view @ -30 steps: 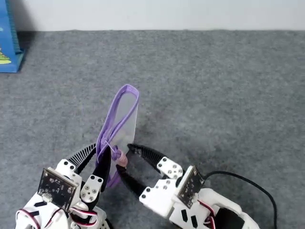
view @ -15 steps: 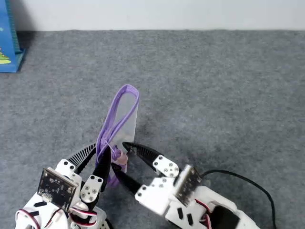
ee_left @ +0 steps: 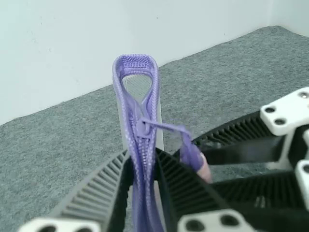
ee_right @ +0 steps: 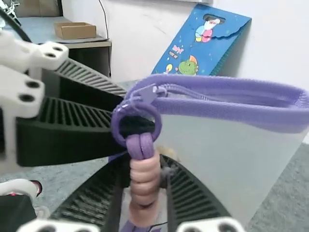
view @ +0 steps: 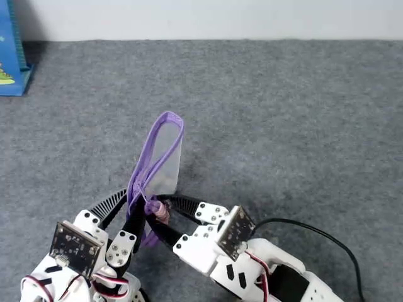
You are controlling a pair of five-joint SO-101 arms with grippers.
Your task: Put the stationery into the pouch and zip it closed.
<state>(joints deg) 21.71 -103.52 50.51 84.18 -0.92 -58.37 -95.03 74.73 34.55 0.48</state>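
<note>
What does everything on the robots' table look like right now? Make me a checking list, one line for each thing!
Surface: grey carpet-like mat, lying flat.
Job's things: the pouch stands up on its edge; its zip is shut at the near end and gapes open at the far end. The zip pull hangs at the near end. Loose stationery: nothing seen.
Clutter: a blue gift bag at the far left corner.
Grippers: the left pincer is shut on the pouch's near end; the right pincer is shut on the zip pull.
Cables: a black cable curves over the mat beside the right arm.
Surroundings: a white wall behind the table.
</note>
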